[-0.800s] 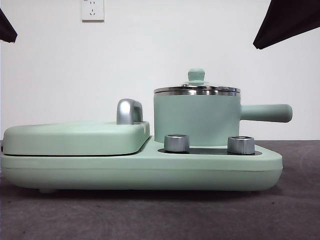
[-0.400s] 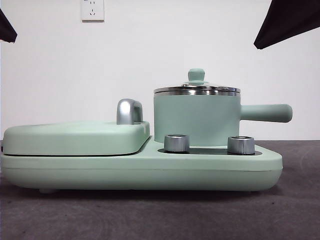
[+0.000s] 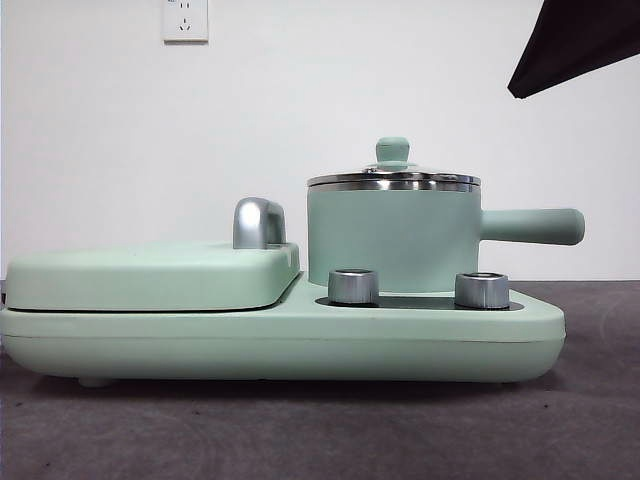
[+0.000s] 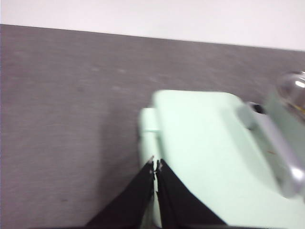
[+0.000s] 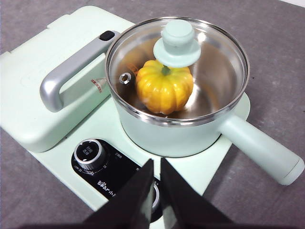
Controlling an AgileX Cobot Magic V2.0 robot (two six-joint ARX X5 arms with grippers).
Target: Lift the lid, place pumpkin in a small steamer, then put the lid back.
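The pumpkin (image 5: 164, 91) sits inside the small steamer (image 5: 181, 133), apparently under the lid (image 5: 177, 42).

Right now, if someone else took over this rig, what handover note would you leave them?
Left gripper: shut, empty, above the griddle cover.
Right gripper: shut, empty, above the control dials, near the small steamer.
Pumpkin: inside the steamer, seen through the lid's glass.
Lid: seated on the steamer's rim.
Done: all three steps appear complete.
Left: nothing on the job's things, as far as these views show.
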